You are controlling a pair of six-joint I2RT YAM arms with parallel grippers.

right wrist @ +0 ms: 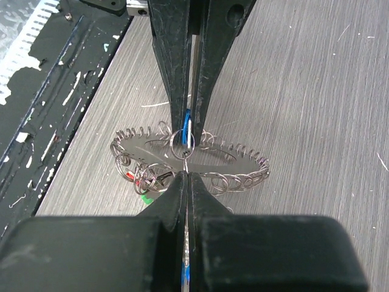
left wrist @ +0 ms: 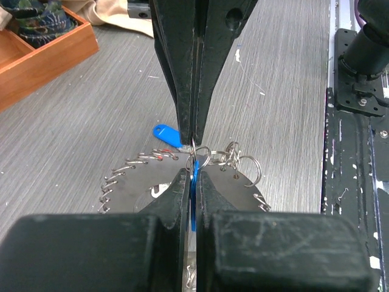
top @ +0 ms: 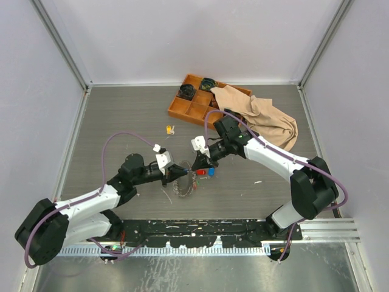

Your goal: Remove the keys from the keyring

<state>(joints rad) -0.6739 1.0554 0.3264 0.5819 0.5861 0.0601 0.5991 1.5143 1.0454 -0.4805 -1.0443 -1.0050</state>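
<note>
The keyring (right wrist: 226,160) hangs over the middle of the table (top: 121,121), toward its front, between the two claws. It is held up clear of the surface. It is a flat, silvery metal circle edged all round with small wire loops, too many and too tangled to count. One red cap (right wrist: 130,176) and one green cap (right wrist: 146,198), both plastic, show beneath one side of it.

The two claws meet tip to tip over the keyring. The left claw (left wrist: 193,173) is clenched, and its black fingers pinch a blue key (right wrist: 187,125), seen as a thin blue strip in the seam between them. The right claw (right wrist: 185,176) is also clenched, with no gap between its fingers. Its tips nip the thin wire of the keyring where one small loop stands upright between the claws.

Just beside the keyring, one loose blue tag (left wrist: 164,132) lies flat on the table. Farther back lies one small yellow piece (top: 170,129), well apart from the rest. The table is grey with a fine wood-like grain.

At the back stands one orange tray (top: 182,111), split into square compartments. Two of them hold dark round things. One crumpled beige cloth (top: 267,121) covers the tray's right end and spreads out over the table.
</note>
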